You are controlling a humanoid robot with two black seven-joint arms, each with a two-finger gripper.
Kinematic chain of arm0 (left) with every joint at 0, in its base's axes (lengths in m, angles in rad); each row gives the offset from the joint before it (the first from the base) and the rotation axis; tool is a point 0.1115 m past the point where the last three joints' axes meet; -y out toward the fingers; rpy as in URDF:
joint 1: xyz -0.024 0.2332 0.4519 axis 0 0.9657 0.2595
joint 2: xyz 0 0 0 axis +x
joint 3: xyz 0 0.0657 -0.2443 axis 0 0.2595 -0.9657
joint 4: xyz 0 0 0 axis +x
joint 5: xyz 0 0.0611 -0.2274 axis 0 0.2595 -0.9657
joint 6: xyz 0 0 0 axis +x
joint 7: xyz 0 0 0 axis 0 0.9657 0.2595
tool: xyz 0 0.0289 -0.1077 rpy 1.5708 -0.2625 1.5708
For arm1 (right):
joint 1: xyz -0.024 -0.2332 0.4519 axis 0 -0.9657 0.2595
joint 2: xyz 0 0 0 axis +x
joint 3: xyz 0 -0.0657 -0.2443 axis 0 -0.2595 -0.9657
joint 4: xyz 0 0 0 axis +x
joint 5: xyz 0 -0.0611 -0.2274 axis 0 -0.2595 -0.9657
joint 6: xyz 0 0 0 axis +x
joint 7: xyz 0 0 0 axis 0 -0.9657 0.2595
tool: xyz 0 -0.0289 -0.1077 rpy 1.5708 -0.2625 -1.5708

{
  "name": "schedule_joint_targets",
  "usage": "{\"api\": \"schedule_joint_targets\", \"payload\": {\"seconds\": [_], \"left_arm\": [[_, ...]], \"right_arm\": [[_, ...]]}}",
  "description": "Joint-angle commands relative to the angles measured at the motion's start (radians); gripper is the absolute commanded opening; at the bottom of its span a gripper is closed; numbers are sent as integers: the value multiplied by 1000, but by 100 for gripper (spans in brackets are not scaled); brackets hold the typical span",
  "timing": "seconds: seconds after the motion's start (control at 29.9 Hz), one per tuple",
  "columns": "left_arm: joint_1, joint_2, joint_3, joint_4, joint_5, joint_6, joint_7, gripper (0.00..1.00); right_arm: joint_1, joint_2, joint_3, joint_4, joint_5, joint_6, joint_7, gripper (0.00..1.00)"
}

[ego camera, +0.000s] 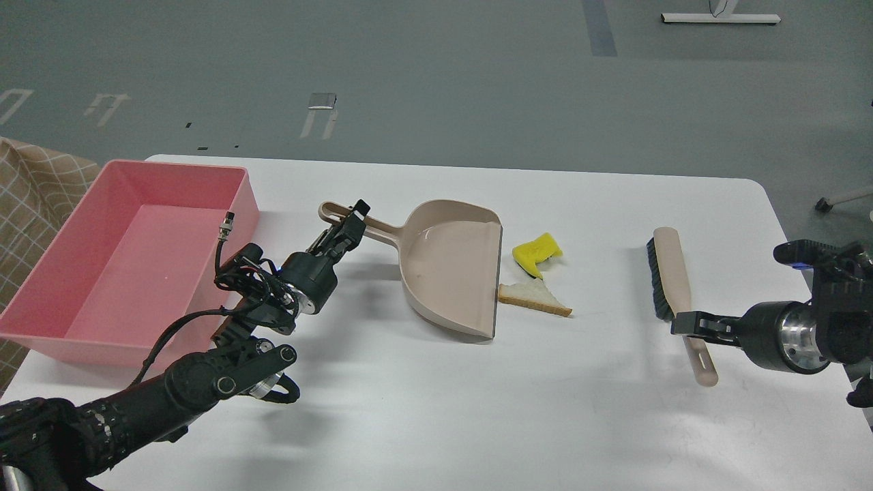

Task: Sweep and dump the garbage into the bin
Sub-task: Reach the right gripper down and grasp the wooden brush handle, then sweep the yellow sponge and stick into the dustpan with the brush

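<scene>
Both black grippers are closed on tools: left gripper [356, 217] on the beige plastic long-handled dustpan [450, 269], right gripper [684, 322] on the beige black-bristled brush [668, 276]. Sweeping seems about to start; next the brush must push the bent yellow sponge scrap [537, 254] and triangular white bread slice [535, 298] into the pan, before dumping into the shallow pink plastic bin [41, 317]

A bent bright-yellow sponge-like scrap [537, 254] lies on the white bench [614, 409] near its middle. At its 6 o'clock, just beside it, a triangular slice of white bread with a brown crust [534, 298] lies flat. Well away at their 9 o'clock, a large shallow rectangular pink plastic tub [242, 204] sits upright and empty at the bench's left edge.
</scene>
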Motion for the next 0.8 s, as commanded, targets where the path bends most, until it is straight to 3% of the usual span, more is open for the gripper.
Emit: {"api": "schedule_joint_targets", "payload": {"seconds": [0.0,0.3,0.47,0.57,0.77], "left_arm": [[0,-4,0,0,0,0,0,0],[0,-2,0,0,0,0,0,0],[0,-2,0,-1,0,0,0,0],[0,-2,0,-1,0,0,0,0],[0,-2,0,-1,0,0,0,0]], "right_arm": [[-1,0,-6,-2,0,0,0,45],[-2,2,-11,-2,2,0,0,37],[-1,2,-11,-2,2,0,0,8],[-1,2,-8,-3,2,0,0,0],[19,37,8,0,3,0,0,0]]}}
